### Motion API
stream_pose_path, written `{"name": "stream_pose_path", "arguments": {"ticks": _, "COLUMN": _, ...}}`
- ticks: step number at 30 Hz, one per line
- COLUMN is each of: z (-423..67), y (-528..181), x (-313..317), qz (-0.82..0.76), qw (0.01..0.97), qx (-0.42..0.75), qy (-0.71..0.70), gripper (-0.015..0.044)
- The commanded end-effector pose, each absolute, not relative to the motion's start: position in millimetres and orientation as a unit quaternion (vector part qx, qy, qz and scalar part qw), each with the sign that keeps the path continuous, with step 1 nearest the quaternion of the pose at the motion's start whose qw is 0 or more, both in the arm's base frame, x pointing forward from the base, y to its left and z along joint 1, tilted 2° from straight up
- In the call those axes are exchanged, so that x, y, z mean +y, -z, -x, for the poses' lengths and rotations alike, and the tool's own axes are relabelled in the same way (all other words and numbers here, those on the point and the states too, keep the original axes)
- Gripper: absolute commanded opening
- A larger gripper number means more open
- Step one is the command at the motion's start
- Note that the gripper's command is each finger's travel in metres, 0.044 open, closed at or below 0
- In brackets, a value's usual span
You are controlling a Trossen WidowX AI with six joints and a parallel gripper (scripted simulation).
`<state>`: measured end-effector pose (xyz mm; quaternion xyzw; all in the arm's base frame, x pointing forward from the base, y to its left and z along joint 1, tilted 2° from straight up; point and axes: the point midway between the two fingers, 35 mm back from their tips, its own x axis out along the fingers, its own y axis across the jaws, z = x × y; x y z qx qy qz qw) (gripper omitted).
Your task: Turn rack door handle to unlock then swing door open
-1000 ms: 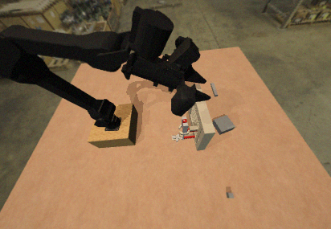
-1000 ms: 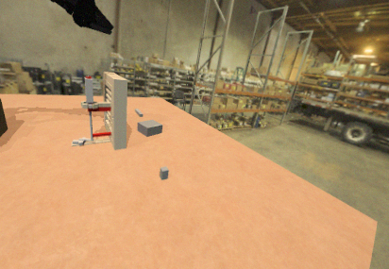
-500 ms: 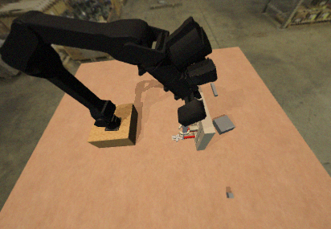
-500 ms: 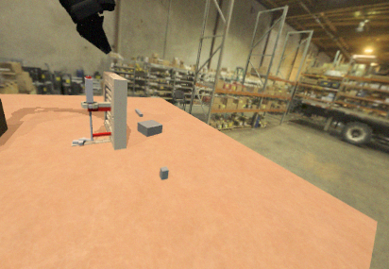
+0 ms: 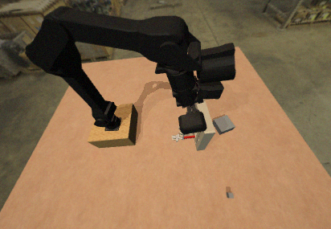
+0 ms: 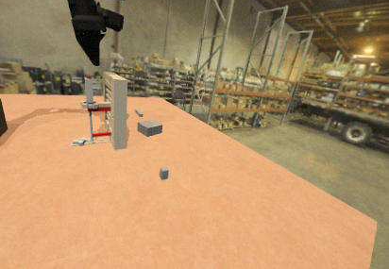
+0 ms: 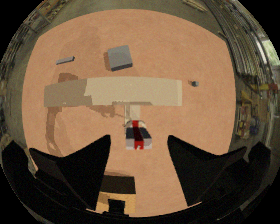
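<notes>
Tabletop (image 5: 120, 181) (image 6: 212, 198) (image 7: 211, 120) | gripper (image 5: 192, 123) (image 6: 96, 64) (image 7: 139, 139) open, pointing down above handle (image 6: 89, 91) (image 7: 138, 136) | 1 grey slab (image 5: 223, 124) (image 6: 150, 127) (image 7: 120, 57) near

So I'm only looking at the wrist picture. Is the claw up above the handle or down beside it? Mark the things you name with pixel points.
Observer: Above it. From the exterior view, the claw (image 6: 96, 64) (image 7: 139, 139) hangs higher than the top of the handle (image 6: 89, 90) (image 7: 138, 136).
Operator: What's holding me up? I just see a bit of wood at the bottom.
Observer: The top view shows the arm's foot standing on a wooden block (image 5: 108, 141) (image 7: 126, 201).
Operator: And that big pale bar, is it lying flat?
Observer: No, that's the pale rack (image 5: 206, 138) (image 6: 120, 113) (image 7: 136, 91). The exterior view shows it standing upright on the table (image 5: 120, 189) (image 6: 227, 203) (image 7: 206, 120).
</notes>
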<state>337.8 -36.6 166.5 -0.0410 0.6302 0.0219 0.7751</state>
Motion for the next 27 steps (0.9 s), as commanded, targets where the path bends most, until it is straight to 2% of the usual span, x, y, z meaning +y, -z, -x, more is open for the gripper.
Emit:
{"name": "stream_pose_path", "arguments": {"ticks": 1, "z": -332, "y": -160, "x": -40, "qz": 0.041, "qw": 0.737, "qx": 0.674, "qy": -0.030, "gripper": 0.0292}}
{"name": "stream_pose_path", "arguments": {"ticks": 6, "z": -325, "y": -157, "x": -42, "qz": 0.037, "qw": 0.704, "qx": 0.708, "qy": -0.038, "gripper": 0.0292}}
{"name": "stream_pose_path", "arguments": {"ticks": 27, "z": -327, "y": -130, "x": -42, "qz": 0.037, "qw": 0.704, "qx": 0.708, "qy": -0.038, "gripper": 0.0292}}
